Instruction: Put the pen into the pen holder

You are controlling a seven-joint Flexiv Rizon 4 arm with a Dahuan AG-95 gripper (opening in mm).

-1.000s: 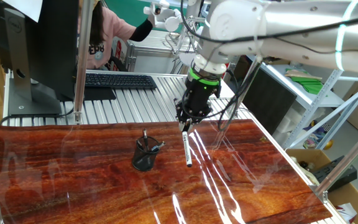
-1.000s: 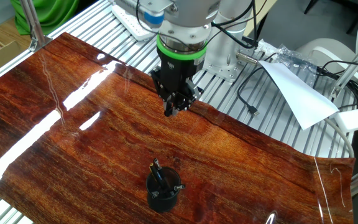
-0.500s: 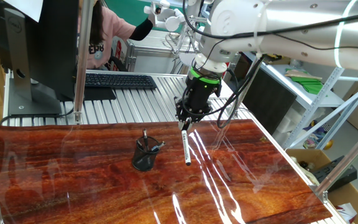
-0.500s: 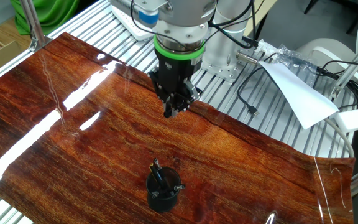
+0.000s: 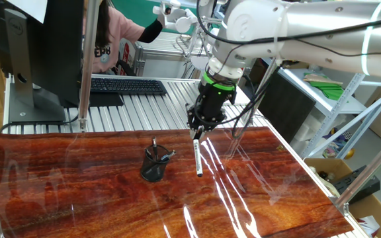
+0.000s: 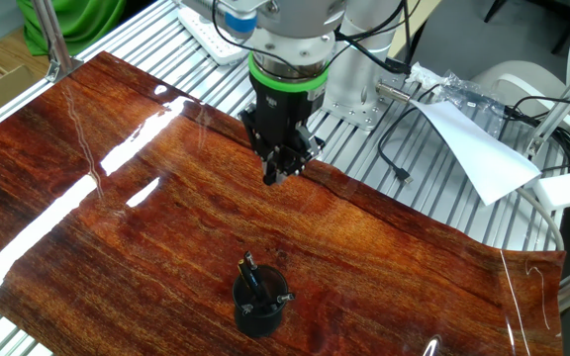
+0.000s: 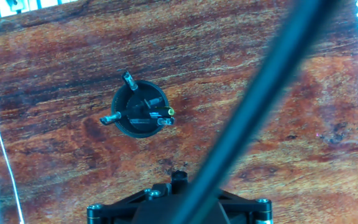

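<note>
My gripper [image 5: 197, 134] hangs above the reddish wood table, shut on the pen [image 5: 198, 158]. The pen points almost straight down, its dark lower end just above the wood. In the hand view a cable [image 7: 253, 106] is a blurred dark bar running diagonally from bottom centre to top right. The pen holder [image 5: 154, 164], a small black mesh cup with several short dark pens in it, stands on the table left of the hanging pen. The other fixed view has the gripper [image 6: 273, 178] well behind the pen holder [image 6: 260, 302]. From the hand camera the pen holder [image 7: 140, 115] lies up and left of the jaws.
A keyboard [image 5: 127, 86], a monitor [image 5: 38, 46] and a person in pink [image 5: 108, 39] are behind the table. A metal post [image 5: 84, 66] stands at the table's back edge. White paper [image 6: 473, 148] and cables [image 6: 404, 168] lie on the slatted metal surface beside the wood.
The hand has barely shifted, only a slight sideways wobble. The pen stays in the grip, and the pen holder has not moved.
</note>
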